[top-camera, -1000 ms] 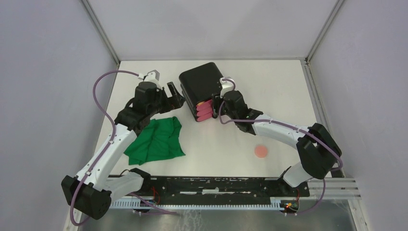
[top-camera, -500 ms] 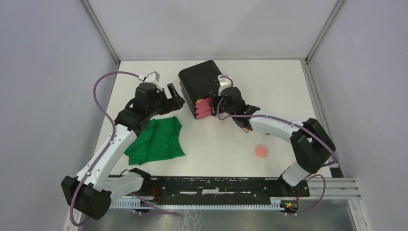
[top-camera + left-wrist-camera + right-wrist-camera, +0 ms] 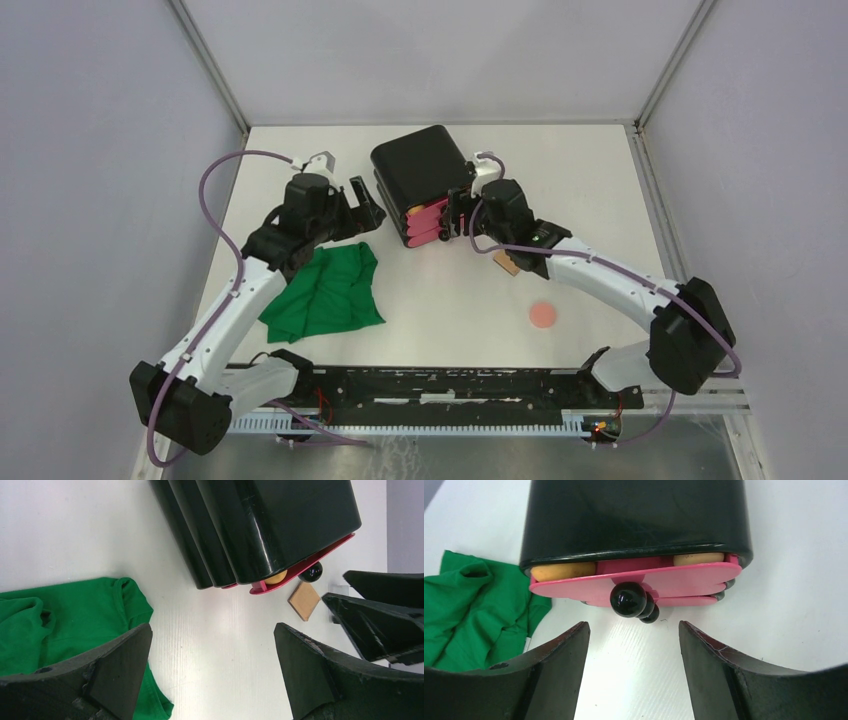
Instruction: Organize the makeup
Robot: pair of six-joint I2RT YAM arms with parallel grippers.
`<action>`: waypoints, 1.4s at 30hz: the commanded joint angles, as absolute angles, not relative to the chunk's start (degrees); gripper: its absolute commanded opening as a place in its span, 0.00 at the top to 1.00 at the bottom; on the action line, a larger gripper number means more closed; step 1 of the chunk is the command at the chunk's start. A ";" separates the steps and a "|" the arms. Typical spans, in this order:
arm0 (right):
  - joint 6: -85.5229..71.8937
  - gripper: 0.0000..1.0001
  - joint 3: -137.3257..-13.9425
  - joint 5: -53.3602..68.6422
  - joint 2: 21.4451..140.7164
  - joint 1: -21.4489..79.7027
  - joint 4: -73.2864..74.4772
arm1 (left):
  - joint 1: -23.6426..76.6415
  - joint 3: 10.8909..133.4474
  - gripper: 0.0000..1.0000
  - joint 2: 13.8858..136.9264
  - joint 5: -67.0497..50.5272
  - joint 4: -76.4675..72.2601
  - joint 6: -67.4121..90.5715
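Observation:
Two orange sponges (image 3: 563, 570) (image 3: 698, 559) lie in the slightly open top pink drawer (image 3: 639, 585) of the black box (image 3: 420, 170). My right gripper (image 3: 634, 645) is open and empty, just in front of the drawer's black knob (image 3: 628, 598); it also shows in the top view (image 3: 458, 212). The tan square pad (image 3: 304, 600) lies on the table beside the drawers. The pink round puff (image 3: 543, 314) lies on the table nearer the front. My left gripper (image 3: 212, 665) is open and empty, left of the box. The tube is partly in view beyond the tan pad; the compact is out of view.
A crumpled green cloth (image 3: 325, 290) lies left of centre, under my left arm. The box stands at the back middle with its drawers facing the front. The enclosure walls close the table on three sides.
My right gripper has risen a little by the drawer fronts, and its elbow has swung right. The left arm has hardly moved.

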State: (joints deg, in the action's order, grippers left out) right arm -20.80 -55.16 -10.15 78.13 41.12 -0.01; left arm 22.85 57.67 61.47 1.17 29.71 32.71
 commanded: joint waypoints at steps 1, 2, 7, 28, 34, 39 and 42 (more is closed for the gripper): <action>-22.02 0.28 -60.32 -9.12 83.00 40.88 3.36 | 22.57 57.66 0.01 60.43 0.91 27.32 33.31; -22.16 0.29 -61.23 -9.02 84.24 40.88 3.65 | 22.59 57.67 0.01 60.07 1.42 27.66 33.23; -22.12 0.32 -64.93 -9.53 89.26 40.93 3.32 | 22.58 57.36 0.01 58.74 2.62 28.84 32.96; -21.62 0.71 -57.88 -8.08 83.13 40.87 3.05 | 22.56 56.92 0.01 58.70 3.78 29.32 32.50; -21.39 0.44 -56.21 -8.25 80.24 40.91 6.34 | 22.56 56.74 0.01 59.21 3.44 28.61 32.52; -19.43 0.35 -57.03 -10.06 75.06 40.92 12.05 | 22.57 56.78 0.01 59.11 3.44 28.73 32.19; -18.50 0.34 -57.24 -9.75 71.21 40.88 14.59 | 22.50 56.78 0.01 58.85 3.67 28.90 32.08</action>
